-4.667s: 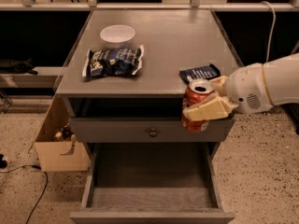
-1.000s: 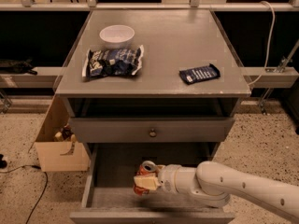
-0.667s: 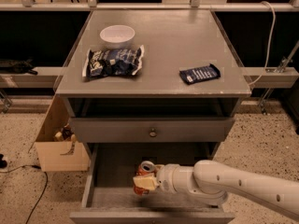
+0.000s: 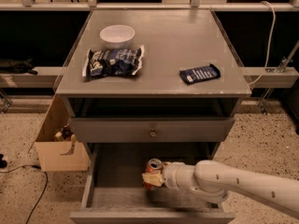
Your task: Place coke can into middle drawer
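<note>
While the coke can sits low inside the open middle drawer, below the front edge of the worktop, the gripper has it clamped. 1 pale jaw lies across the red body, and the 2 jaws look closed on the can rather than spread around it.

The white arm reaches in from the right over the drawer's right wall, and the can stands near the drawer's middle, its silver top tipped slightly. Whether its base touches the grey floor I cannot tell; it looks close. I judge the placing nearly done, with only the release and a clean lift-out left, taking care not to knock the can over.

The drawer front above, with its round knob, leaves little headroom. On the worktop, a white bowl sits near the back left corner, a blue-and-white snack bag just in front of it, and a dark blue packet near the right edge.
</note>
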Controlling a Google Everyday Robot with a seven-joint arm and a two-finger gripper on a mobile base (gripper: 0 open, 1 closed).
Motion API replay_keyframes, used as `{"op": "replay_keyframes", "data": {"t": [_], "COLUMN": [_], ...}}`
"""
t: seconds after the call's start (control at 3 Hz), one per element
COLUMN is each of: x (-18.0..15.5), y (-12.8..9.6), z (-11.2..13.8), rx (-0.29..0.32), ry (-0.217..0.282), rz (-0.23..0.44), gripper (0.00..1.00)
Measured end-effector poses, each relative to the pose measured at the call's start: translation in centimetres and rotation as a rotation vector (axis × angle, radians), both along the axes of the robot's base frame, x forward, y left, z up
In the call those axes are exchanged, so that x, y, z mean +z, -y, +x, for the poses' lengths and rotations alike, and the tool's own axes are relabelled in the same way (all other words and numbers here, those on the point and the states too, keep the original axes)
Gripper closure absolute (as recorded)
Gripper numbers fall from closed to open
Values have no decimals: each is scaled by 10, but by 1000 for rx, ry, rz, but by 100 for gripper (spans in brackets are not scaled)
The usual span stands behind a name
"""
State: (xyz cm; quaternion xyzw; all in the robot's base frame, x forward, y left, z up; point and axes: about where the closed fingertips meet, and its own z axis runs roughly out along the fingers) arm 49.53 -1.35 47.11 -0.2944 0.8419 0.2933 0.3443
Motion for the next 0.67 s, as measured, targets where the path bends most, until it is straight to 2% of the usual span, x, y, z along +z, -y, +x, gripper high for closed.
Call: {"op": "replay_keyframes", "data": {"t": [0.33, 0.67], "x": [-24, -71], "y": [20, 36], "z": [7, 22], "rx": [-42, -63], "ry": [-6, -60], "rz": [-21, -87], "gripper": [100, 100]}}
